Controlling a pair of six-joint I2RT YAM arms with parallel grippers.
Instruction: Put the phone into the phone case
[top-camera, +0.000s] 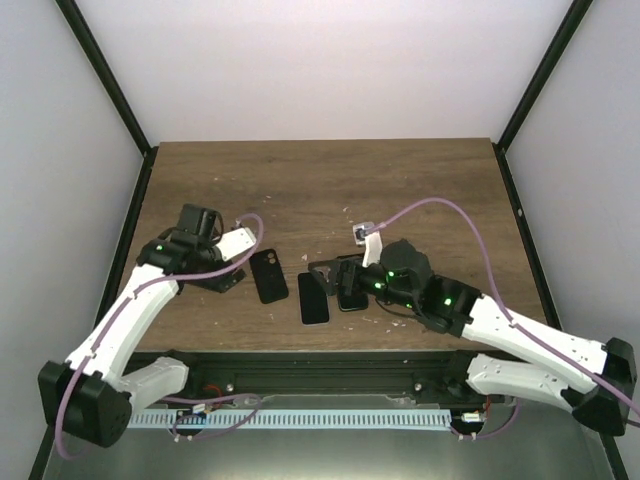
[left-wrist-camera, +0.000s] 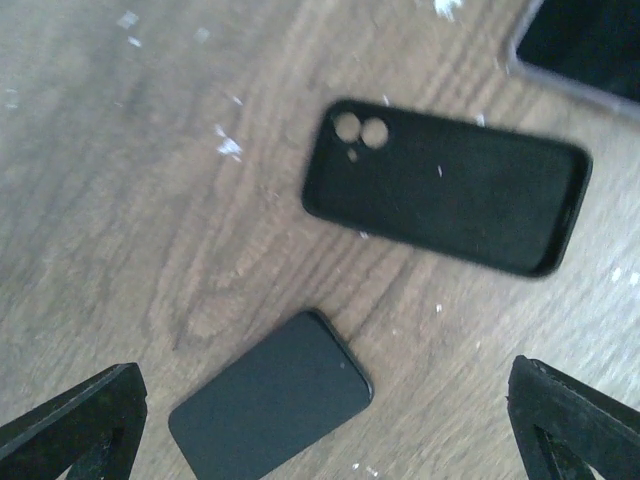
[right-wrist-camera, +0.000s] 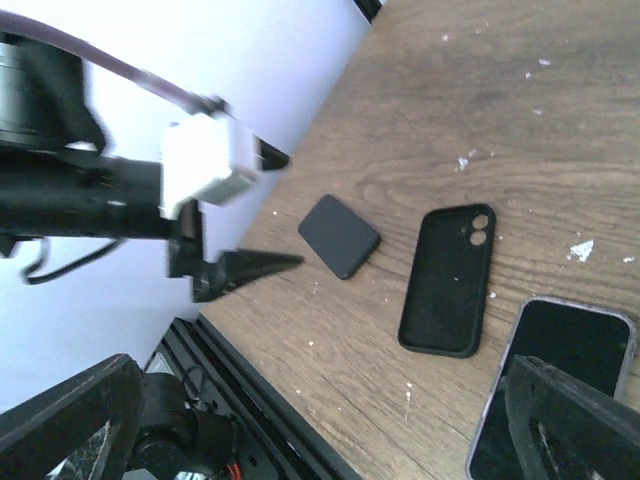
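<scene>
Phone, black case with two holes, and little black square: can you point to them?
phone (right-wrist-camera: 575, 340): right wrist view, upper part of its dark screen.
black case (left-wrist-camera: 450, 195): left wrist view, middle of its flat black face.
little black square (left-wrist-camera: 270, 400): left wrist view, middle of its top.

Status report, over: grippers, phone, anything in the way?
Left gripper open, empty; right gripper open, empty. Phone lying flat, pale-rimmed, ungripped; separate clear case not made out. Black cover beside it, small dark slab beyond.
</scene>
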